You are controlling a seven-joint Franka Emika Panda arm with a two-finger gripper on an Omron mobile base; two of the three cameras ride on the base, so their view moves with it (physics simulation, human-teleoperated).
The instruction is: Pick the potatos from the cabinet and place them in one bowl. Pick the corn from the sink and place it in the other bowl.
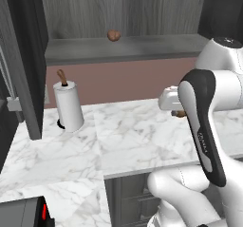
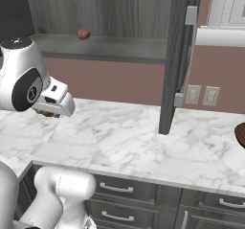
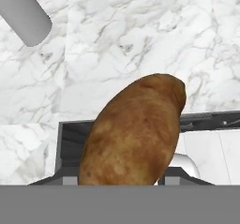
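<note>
Gripper [image 3: 117, 183] first: on my hand view its jaws are clamped on the oblong potato [image 3: 133, 131], which rises from the 6 o'clock edge and leans toward 1 o'clock, orange-brown with darker speckles. Behind it I see the white marble counter [image 3: 140, 40], and at 10 o'clock the side of the paper towel roll [image 3: 23, 12] cuts across the corner. Below the counter edge, at 3 o'clock of the potato, dark drawer fronts [image 3: 211, 121] show.

From the left base view I see the white hand [image 1: 168, 99] reaching out over the counter at about 3 o'clock of the picture, with a sliver of brown potato [image 1: 179, 113] peeking just under it; the fingers themselves are hidden behind the arm. The paper towel roll [image 1: 68, 105] stands upright on the marble at 9 o'clock of the hand, well apart from it.

Higher up, at 12 o'clock, the round potato [image 1: 113, 35] sits on the grey shelf of the cabinet [image 1: 142, 12], its dark door [image 1: 23, 60] open at 9 o'clock.

From the right base view the dark brown bowl [image 2: 240, 134] shows as a slice at the 3 o'clock edge, resting on the counter, well apart from the hand.
</note>
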